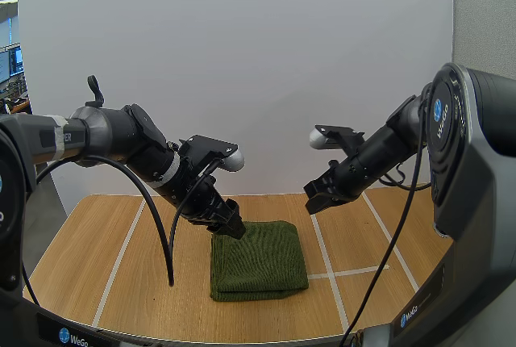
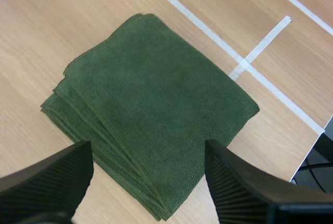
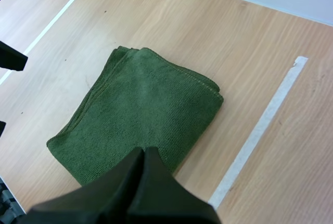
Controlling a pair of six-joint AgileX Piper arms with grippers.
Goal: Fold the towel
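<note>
Left gripper [image 2: 147,151], jaws apart — folded green towel [image 2: 151,104] close beneath

The dark green towel [image 1: 258,258] lies flat, folded into a thick, roughly square stack of several layers, just beside the white tape line [image 1: 321,244].

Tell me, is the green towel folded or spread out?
Folded: the towel lies as a compact square, with several stacked layer edges showing along one side.

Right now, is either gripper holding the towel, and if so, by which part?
Nothing is held. The left gripper hangs open over the folded green towel without pinching it. The right gripper is shut on nothing, raised clear of the towel.
</note>
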